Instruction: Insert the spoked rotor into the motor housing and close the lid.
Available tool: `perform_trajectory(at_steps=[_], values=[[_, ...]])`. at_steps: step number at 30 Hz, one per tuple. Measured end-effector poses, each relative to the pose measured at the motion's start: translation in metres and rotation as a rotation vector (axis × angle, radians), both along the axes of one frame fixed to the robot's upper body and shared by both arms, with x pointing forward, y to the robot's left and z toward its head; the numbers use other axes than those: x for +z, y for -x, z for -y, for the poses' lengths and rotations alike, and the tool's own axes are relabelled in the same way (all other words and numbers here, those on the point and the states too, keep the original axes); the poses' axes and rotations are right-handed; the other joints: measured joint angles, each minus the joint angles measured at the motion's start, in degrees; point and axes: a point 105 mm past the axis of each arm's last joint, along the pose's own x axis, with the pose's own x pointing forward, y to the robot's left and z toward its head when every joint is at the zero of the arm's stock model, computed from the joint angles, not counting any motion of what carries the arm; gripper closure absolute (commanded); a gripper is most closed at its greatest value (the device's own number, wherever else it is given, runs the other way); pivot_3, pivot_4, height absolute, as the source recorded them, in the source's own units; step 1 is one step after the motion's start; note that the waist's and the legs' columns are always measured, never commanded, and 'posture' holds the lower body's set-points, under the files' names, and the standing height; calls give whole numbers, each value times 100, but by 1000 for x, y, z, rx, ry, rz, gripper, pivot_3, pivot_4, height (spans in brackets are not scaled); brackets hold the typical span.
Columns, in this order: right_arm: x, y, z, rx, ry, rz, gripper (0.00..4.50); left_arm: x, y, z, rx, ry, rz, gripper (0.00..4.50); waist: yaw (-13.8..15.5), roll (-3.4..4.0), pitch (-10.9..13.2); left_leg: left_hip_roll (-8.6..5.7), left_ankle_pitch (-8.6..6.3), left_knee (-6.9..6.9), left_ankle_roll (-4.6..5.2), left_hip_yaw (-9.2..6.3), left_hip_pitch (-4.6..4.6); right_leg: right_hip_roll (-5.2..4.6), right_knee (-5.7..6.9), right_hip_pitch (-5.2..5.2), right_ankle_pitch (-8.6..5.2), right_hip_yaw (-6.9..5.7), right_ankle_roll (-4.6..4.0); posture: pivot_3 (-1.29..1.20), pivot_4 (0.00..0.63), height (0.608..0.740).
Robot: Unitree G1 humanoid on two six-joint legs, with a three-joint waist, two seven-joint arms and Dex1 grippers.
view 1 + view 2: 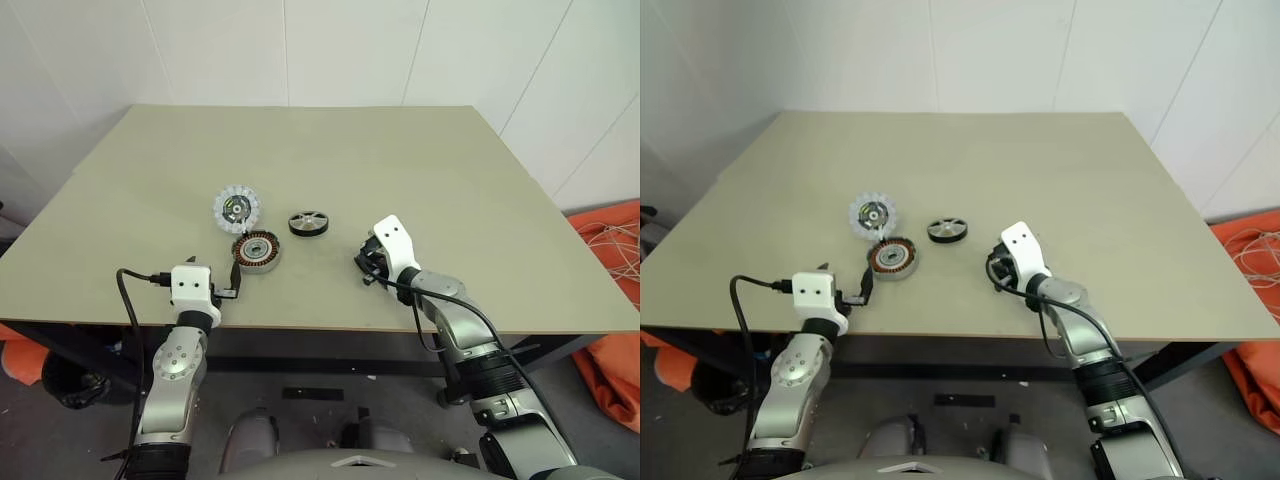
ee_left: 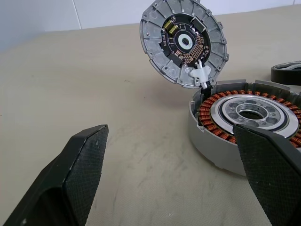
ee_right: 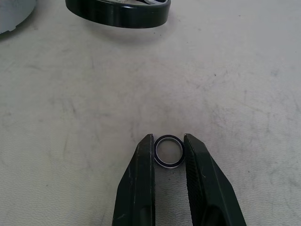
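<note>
Two grippers reach over the near edge of the tabletop (image 1: 420,180). The left gripper (image 1: 232,283) hovers at the near left with its two black fingers (image 2: 80,165) spread wide apart and nothing between them. The right gripper (image 3: 169,153), at the near right, has its two fingers drawn in against a small metal ring (image 3: 169,151) that lies on the tabletop; the ring sits snug between the fingertips, touching both.

Just beyond the left gripper lies the one motor housing (image 2: 244,122), a round grey shell with a band of copper windings around a silvery centre, open on top. Joined to its far-left rim, the one lid (image 2: 183,42) stands tilted up, its scalloped pale rim and dark circuit-board face turned toward the near side.

To the right of the housing and slightly farther, apart from it, rests the one spoked rotor (image 1: 309,223), flat on the tabletop, between the housing and the right gripper.
</note>
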Motion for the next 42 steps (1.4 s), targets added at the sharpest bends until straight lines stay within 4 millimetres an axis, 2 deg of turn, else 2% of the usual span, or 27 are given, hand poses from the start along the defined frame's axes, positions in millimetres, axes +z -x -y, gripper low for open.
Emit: perform_trajectory(at_steps=[5, 10, 14, 17, 26, 35, 42], values=[[0, 0, -2, 3, -5, -1, 3924, 0, 0, 0, -2, 0, 0, 0, -1, 0, 0, 0, 0, 0, 0, 0, 0, 0, 0, 0, 0, 0, 0, 0, 0, 740], [6, 1, -13, 42, -25, 12, 3924, 0, 0, 1, -6, 0, 0, 0, -3, 0, 0, 0, 0, 0, 0, 0, -1, 0, 1, -3, 1, 0, -1, 0, 0, 740], [30, -3, -30, 103, -48, 76, 3924, 0, 0, 1, -7, -1, -1, 0, -4, 0, 0, 1, 0, 0, 0, 0, 0, 0, 3, -2, 1, 0, -2, 0, 0, 740], [41, 0, -50, 172, -67, 101, 3924, 0, 0, 1, -8, 0, -1, 0, -3, 0, 0, 1, 0, 0, 0, 0, 0, 0, 3, -2, 1, 0, -2, 0, 0, 740], [49, 12, -104, 357, -105, 96, 3924, 0, 0, 2, -10, 1, 0, 0, -7, 0, 0, 1, 0, 1, -1, 0, 0, 0, 4, -2, 2, 0, -3, 0, 0, 740], [39, 11, -132, 456, -83, 81, 3924, 0, -1, 2, -6, 3, 2, 0, -12, 0, 0, 2, 0, 0, -2, 0, -3, 0, 6, -7, 3, 0, -8, 0, 0, 740], [43, 8, -155, 524, -79, 110, 3924, 1, -1, 2, -5, 3, 5, 0, -13, 0, 0, 2, 0, 0, -2, 0, -3, 0, 6, -7, 4, 0, -10, 0, 0, 740]])
